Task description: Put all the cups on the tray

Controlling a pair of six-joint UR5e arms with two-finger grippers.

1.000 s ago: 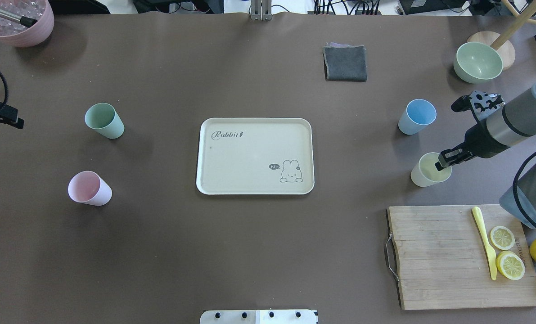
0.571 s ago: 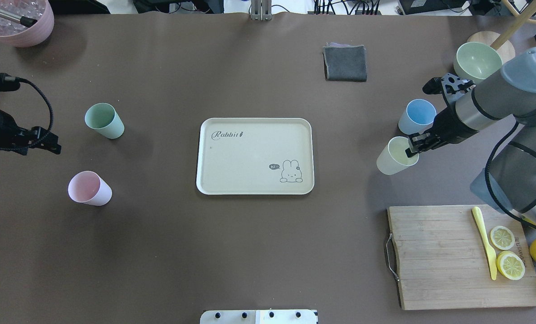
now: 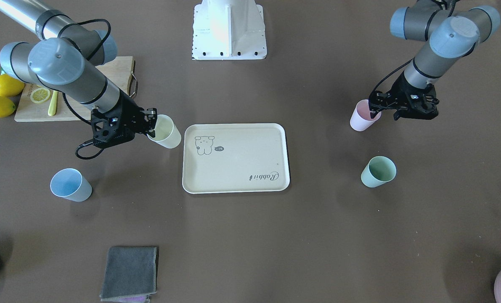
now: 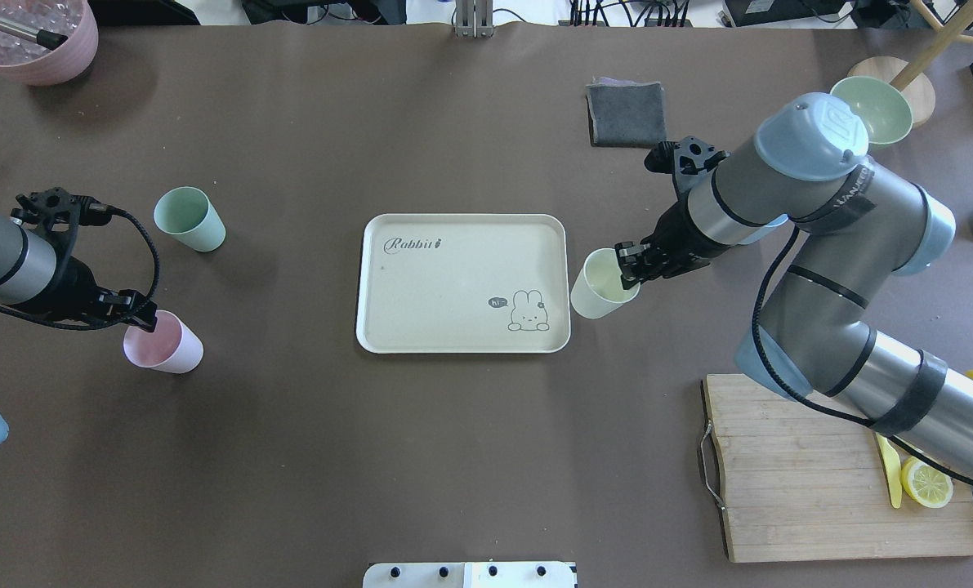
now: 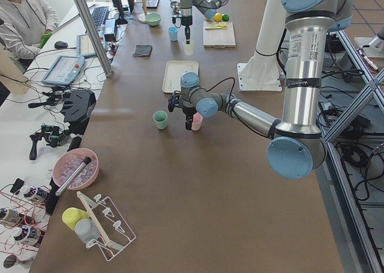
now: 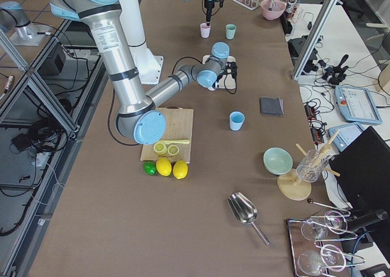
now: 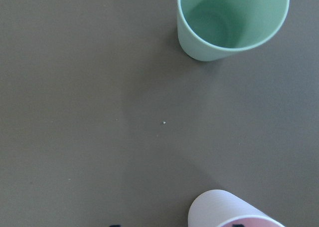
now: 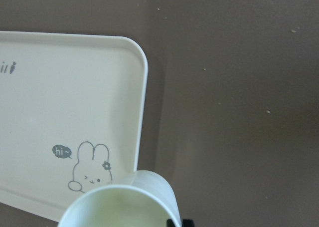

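- My right gripper (image 4: 627, 269) is clamped on the rim of the pale yellow matte handleless cup (image 4: 599, 287). A second ago this cup stood far out at 3 o'clock, near the wooden cutting board (image 4: 780, 465). Now it hangs at the 3 o'clock rim of the cream rectangular rabbit-print tray (image 4: 453, 278), apparently lifted and slightly tilted.
- My left gripper (image 4: 139, 314) has come in from the table's 9 o'clock edge to the pink matte cup (image 4: 166, 345), which stands at 8 o'clock of the tray. Its jaws stand apart, one finger inside the rim and one outside, so it has no grasp yet.
- Meaning: the first delivery looks nearly complete and a second pick is being set up. No cup is on the tray yet.
- The mint green matte cup (image 4: 190, 219) stands at 10 o'clock and the light blue matte cup (image 3: 70, 185) at 2 o'clock. Both are free of either gripper.
- Hidden: my right forearm covers most of the blue cup from overhead. Both wrist views crop their cups at the frame edge. Whether the yellow cup's base clears the tray rim cannot be judged.
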